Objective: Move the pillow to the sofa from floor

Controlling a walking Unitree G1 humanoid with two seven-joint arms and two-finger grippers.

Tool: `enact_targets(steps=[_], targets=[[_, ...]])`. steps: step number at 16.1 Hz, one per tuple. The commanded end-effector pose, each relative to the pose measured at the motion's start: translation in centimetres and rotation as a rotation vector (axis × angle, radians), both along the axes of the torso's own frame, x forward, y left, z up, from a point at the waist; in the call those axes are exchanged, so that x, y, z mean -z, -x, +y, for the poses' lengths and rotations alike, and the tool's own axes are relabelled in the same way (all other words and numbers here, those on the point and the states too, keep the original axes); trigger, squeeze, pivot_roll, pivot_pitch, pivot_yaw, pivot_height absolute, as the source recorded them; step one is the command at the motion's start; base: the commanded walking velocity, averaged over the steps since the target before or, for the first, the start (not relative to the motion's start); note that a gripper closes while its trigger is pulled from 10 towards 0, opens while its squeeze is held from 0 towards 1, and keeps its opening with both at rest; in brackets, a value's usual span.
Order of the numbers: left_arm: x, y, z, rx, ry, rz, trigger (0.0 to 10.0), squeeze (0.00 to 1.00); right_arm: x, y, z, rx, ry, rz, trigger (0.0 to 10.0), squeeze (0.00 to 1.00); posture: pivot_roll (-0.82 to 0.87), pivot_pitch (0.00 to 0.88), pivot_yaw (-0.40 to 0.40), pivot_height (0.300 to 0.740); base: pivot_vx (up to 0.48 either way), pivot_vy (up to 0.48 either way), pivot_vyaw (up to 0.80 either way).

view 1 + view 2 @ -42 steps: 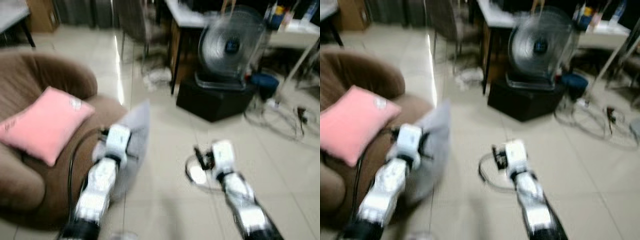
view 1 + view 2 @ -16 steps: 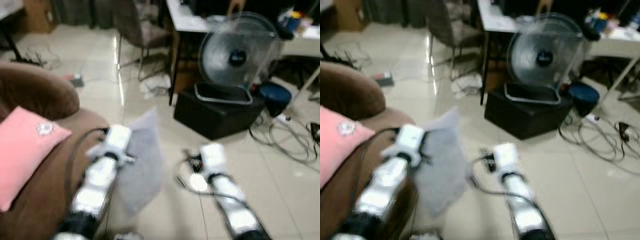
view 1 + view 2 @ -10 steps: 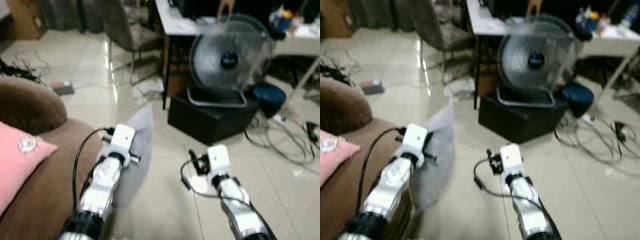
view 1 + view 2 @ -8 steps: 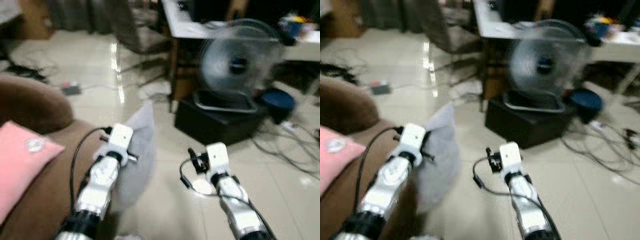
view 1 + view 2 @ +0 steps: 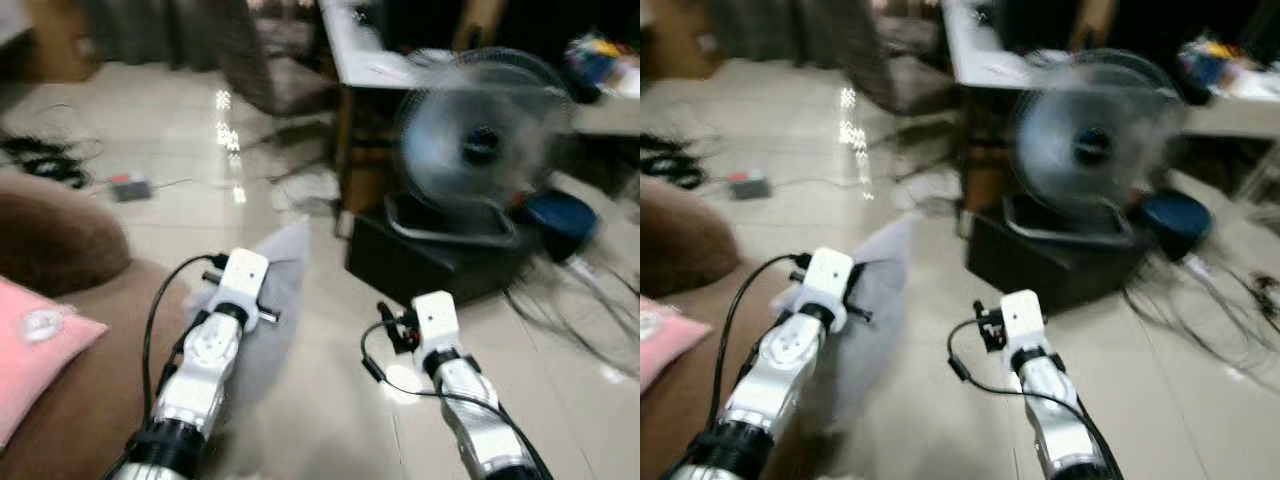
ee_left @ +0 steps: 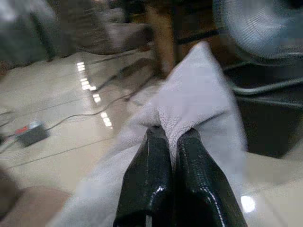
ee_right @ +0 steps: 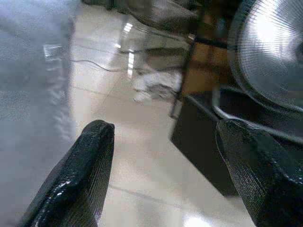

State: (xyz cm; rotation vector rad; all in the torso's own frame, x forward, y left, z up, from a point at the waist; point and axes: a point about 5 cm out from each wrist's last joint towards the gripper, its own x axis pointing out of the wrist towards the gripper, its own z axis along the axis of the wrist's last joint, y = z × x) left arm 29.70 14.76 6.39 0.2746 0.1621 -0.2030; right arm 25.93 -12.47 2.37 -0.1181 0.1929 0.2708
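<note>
Spreading across the lower left, at about 8 o'clock in the head views, the brown sofa (image 5: 70, 300) carries a pink cushion (image 5: 30, 350) on its seat. A big floor fan (image 5: 478, 150) sits on a black box (image 5: 430, 260) at 1 o'clock, beside a table (image 5: 365, 60), with cables (image 5: 590, 300) strewn over the tiled floor (image 5: 320, 400) at 3 o'clock. The grey pillow (image 6: 189, 109) hangs off the floor at the sofa's edge, near centre. The left gripper (image 6: 171, 142) has its fingers pressed together, pinching a fold of that pillow. The right gripper (image 7: 163, 142) is spread wide and holds nothing, just beside the pillow, with the fan ahead of it.
</note>
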Motion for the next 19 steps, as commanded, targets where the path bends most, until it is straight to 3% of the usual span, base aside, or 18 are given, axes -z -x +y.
enact_targets(steps=[1, 6, 8, 19], targets=[[-1.1, -0.44, 0.51, -0.007, 0.015, -0.051, 0.0, 0.0, -0.13, -0.28, 0.56, -0.011, 0.002, -0.005, 10.0, 0.0, 0.14, 0.022, -0.029, 0.74, 0.48, 0.0, 0.0], [-0.96, -0.43, 0.42, -0.022, 0.013, -0.042, 0.0, 0.0, -0.2, -0.21, 0.3, -0.017, 0.008, -0.02, 10.0, 0.0, 0.14, 0.029, -0.03, 0.74, 0.0, 0.0, 0.0], [-0.96, -0.46, 0.56, -0.035, 0.023, -0.043, 0.0, 0.0, -0.36, -0.23, 0.42, -0.025, 0.031, -0.035, 10.0, 0.0, 0.14, 0.032, -0.032, 0.74, 0.0, 0.0, 0.78], [-1.17, -0.23, 0.51, -0.043, 0.022, -0.055, 0.0, 0.0, -0.14, -0.31, 0.54, -0.027, -0.043, 0.019, 10.0, 0.0, 0.15, 0.042, -0.038, 0.74, 0.0, 0.0, 0.74]])
